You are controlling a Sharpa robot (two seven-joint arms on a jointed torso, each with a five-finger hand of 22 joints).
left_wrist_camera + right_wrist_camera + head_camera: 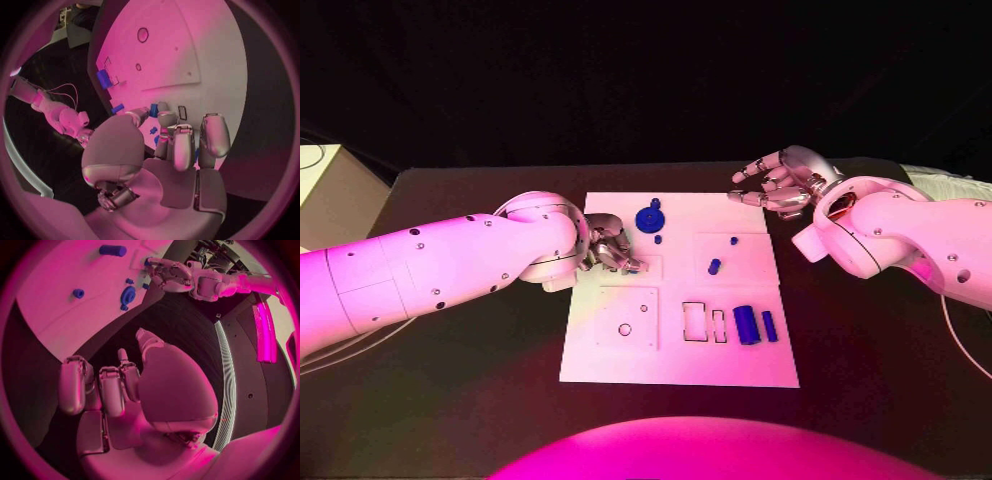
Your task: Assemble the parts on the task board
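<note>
The task board (pixel 678 350) lies at the centre of the black table (pixel 877 370), long side running from 12 to 6 o'clock. No brand, label or writing is legible on the board or the parts.

Parts on the board, head view:
- A blue disc (pixel 648 217) with a small knob at its top sits toward 12 o'clock on the board.
- A small blue peg (pixel 658 239) stands just below the disc.
- A second small peg (pixel 714 266) stands near the board centre, with a tiny blue piece (pixel 733 241) at its 1 o'clock.
- Two blue cylinders (pixel 754 325) lie side by side toward 4 o'clock, beside narrow rectangular recesses (pixel 702 322).
- A round hole (pixel 625 329) sits in a square outline toward 8 o'clock.

The left hand (pixel 609 248) rests over the board's 9 o'clock edge, fingers curled down toward the surface. In the left wrist view small blue pieces (pixel 153 111) show at its fingertips; whether one is gripped cannot be told.

The right hand (pixel 776 182) hovers off the board's 1 o'clock corner, fingers loosely curled and apart, holding nothing
</note>
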